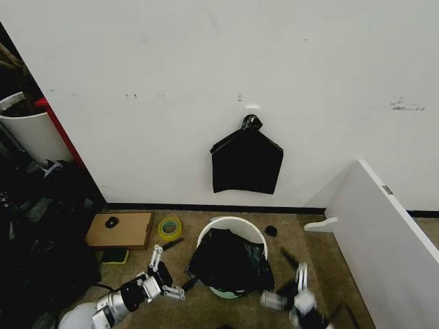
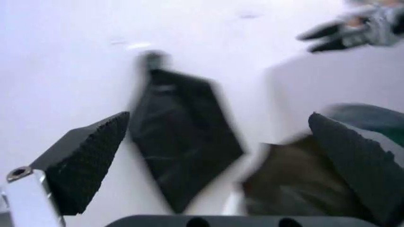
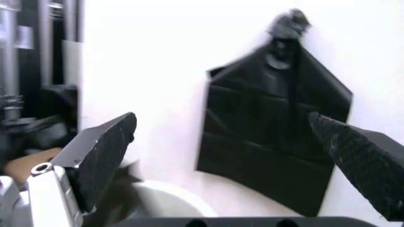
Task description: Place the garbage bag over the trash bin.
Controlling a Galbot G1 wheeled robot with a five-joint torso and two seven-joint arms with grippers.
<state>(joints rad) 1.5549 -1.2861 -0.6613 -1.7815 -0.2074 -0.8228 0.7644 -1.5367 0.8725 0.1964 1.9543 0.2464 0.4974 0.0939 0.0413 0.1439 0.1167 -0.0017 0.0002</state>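
Observation:
The trash bin (image 1: 233, 223), round and white, stands on the carpet below the wall. The garbage bag (image 1: 230, 264), black and crinkly, lies draped over the bin's front rim and down its near side; in the left wrist view the bag (image 2: 290, 184) is a dark blur. My left gripper (image 1: 167, 275) hovers high to the bin's left, open, its fingers (image 2: 88, 163) wide apart and holding nothing. To the bin's right, my right gripper (image 1: 287, 286) is also open and holds nothing, its fingers (image 3: 104, 153) spread, with the bin's rim (image 3: 167, 198) beyond them.
A flat black bundle (image 1: 247, 163) hangs on the wall above the bin. A white board (image 1: 384, 233) leans at the right. A cardboard box (image 1: 120, 229) and a tape roll (image 1: 169, 227) lie at the left, near dark clutter and a taller white bin (image 1: 27, 133).

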